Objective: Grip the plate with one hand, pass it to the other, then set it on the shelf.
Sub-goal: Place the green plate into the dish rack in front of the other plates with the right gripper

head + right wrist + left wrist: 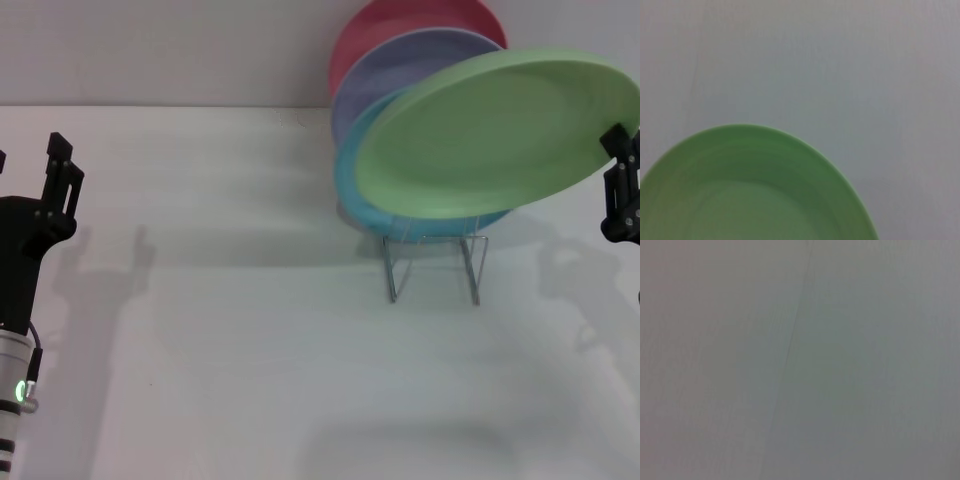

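Note:
The light green plate (490, 135) hangs tilted over the shelf (432, 265), a thin wire rack at the back right. It overlaps the plates standing there. My right gripper (622, 185) is at the plate's right rim, shut on it. The right wrist view shows the same plate (750, 195) close up against the pale table. Far to the left my left gripper (28, 155) stands upright and open, holding nothing. The left wrist view shows only a bare grey surface.
On the rack behind the green plate stand a turquoise plate (350, 190), a lavender plate (400, 65) and a red plate (380, 30), leaning toward the back wall. The white table (250, 330) stretches between the two arms.

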Motion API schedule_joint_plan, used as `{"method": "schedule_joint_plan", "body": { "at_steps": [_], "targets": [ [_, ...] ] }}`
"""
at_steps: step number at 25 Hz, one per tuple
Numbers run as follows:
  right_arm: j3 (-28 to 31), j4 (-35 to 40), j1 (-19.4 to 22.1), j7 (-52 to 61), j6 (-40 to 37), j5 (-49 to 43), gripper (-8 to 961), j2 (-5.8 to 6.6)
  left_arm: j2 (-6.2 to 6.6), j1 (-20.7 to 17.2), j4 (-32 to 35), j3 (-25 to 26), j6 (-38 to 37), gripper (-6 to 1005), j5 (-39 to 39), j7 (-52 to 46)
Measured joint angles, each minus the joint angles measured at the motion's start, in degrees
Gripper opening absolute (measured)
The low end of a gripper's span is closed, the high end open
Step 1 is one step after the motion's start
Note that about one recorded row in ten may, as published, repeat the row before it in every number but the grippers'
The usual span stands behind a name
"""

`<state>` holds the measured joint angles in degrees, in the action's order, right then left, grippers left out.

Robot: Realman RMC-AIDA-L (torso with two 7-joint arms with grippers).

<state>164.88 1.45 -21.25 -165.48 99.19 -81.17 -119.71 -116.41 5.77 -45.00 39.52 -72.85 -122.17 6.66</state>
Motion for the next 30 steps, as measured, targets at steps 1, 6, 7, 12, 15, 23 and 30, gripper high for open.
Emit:
{"method": "schedule_joint_plan", "body": {
  "at_steps": [1, 6, 7, 12, 15, 23, 30],
  "targets": [
    [0.0, -0.16, 0.0, 0.0, -0.29, 0.17, 18, 0.0, 0.01, -0.08, -0.34, -0.04, 0.06, 705, 0.0, 0.1],
    [-0.01, -0.7, -0.01, 0.03, -1.47, 0.44, 19, 0.0, -0.06, -0.14, -0.83, 0.07, 0.25, 705, 0.0, 0.19],
    [0.0, -0.71, -0.02, 0.03, -2.0, 0.46, 19, 0.0, -0.07, -0.15, -0.89, 0.13, 0.29, 705, 0.0, 0.19],
    [-0.31, -0.45, 0.2, 0.05, -3.18, 0.49, 19, 0.01, -0.1, -0.05, -1.12, 0.21, 0.3, 706, 0.0, 0.78],
    [-0.35, -0.37, 0.49, 0.07, -3.5, 0.49, 19, 0.0, -0.09, -0.1, -1.89, 0.21, 0.29, 706, 0.0, 2.54],
    [-0.45, 0.45, 1.59, 0.07, -4.45, 0.3, 20, -0.13, 0.6, -0.33, -3.48, 0.21, 0.34, 707, 0.0, 3.23],
    [-0.44, 0.9, 1.56, 0.07, -7.0, 0.06, 19, -0.17, 1.47, -1.02, -5.14, 0.21, 0.4, 707, 0.0, 3.24]
  ]
}}
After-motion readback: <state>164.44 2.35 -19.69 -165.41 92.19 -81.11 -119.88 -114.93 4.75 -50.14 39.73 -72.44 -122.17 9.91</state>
